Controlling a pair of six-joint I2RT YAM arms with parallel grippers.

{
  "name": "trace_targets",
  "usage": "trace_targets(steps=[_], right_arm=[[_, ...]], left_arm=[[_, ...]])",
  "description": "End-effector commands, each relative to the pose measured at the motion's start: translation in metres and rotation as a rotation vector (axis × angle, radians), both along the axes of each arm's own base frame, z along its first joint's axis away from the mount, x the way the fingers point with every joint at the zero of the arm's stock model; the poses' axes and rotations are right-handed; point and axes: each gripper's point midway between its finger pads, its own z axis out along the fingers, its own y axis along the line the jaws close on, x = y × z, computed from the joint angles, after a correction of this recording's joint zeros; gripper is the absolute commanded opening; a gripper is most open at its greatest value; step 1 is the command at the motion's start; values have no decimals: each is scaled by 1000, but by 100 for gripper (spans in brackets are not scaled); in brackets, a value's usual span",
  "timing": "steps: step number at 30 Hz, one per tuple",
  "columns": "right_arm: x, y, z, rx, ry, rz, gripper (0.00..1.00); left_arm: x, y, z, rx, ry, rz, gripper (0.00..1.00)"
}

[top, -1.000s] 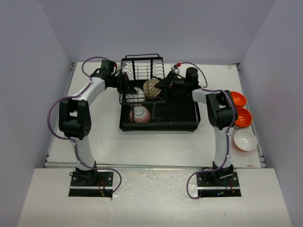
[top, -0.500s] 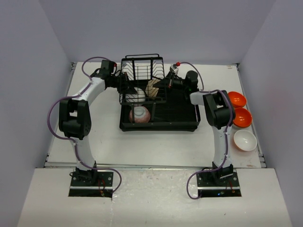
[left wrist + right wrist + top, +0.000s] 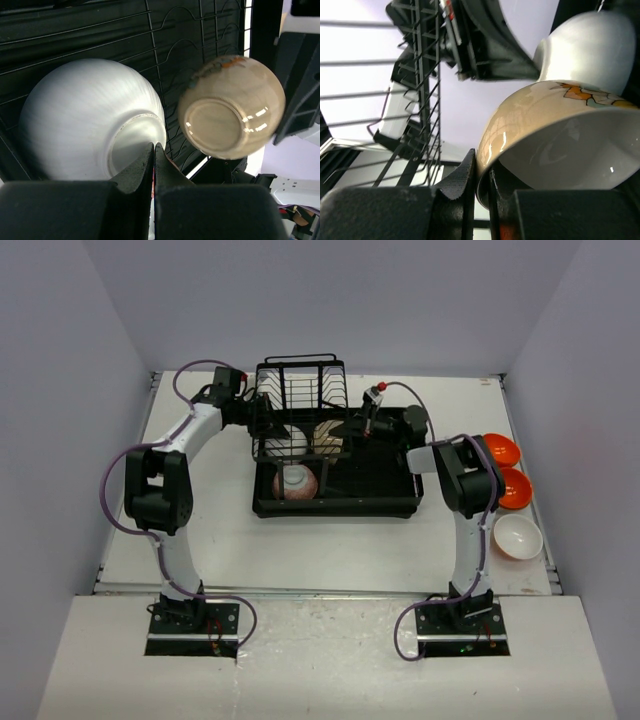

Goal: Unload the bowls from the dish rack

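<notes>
At the near right of the counter sit a loose white bowl and two orange bowls. Farther in, the dish rack holds a patterned bowl at its near left. In its upright section, the left fingers are pressed together at the foot of the racked white bowl — the right fingers clamp the rim of the tan bowl.

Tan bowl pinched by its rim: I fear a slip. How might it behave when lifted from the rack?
The tan bowl shows bright glossy highlights, so it may slide in the narrow rim pinch of the right gripper. It looks like hard glazed ceramic: stiff, likely breakable if dropped. Held at one edge, it may tilt.
</notes>
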Motion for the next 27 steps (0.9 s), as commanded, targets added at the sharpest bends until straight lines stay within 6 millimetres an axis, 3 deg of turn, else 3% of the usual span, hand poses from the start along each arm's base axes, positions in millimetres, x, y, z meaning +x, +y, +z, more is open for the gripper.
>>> trace_targets(steps=[1, 6, 7, 9, 10, 11, 12, 13, 15, 16, 18, 21, 24, 26, 27], right_arm=[[-19, -19, 63, 39, -198, 2, 0], [-28, -38, 66, -39, -223, 3, 0], [-25, -44, 60, -69, -159, -7, 0], [-20, -49, 56, -140, -211, -32, 0], [-21, -55, 43, -226, -50, -57, 0], [-9, -58, 51, -322, -225, -80, 0], [-5, -62, 49, -392, -206, -101, 0], [-10, -72, 31, -486, -81, -109, 0], [3, -89, 43, -572, -150, -173, 0], [9, -111, 44, -691, -151, -239, 0], [6, -134, 39, -791, -89, -281, 0], [21, -188, 39, -940, -52, -425, 0], [24, -258, 23, -1192, 52, -580, 0], [15, -299, 18, -1352, 136, -698, 0], [15, -309, 19, -1396, 143, -735, 0]], left_arm=[[6, -4, 8, -9, -50, -37, 0], [6, -3, 6, -1, -57, -36, 0], [6, -3, 6, 1, -57, -35, 0], [6, -2, 6, 10, -64, -31, 0], [7, -1, 6, 12, -64, -28, 0], [7, -1, 7, 14, -69, -26, 0], [6, -1, 7, 14, -70, -27, 0], [7, 0, 7, 20, -74, -25, 0], [6, 1, 7, 28, -79, -26, 0], [6, 4, 5, 36, -78, -21, 0], [6, 6, 5, 41, -82, -19, 0], [6, 10, 2, 55, -81, -9, 0], [7, 13, -1, 74, -77, 9, 0], [6, 16, -4, 89, -70, 23, 0], [6, 17, -4, 96, -70, 32, 0]])
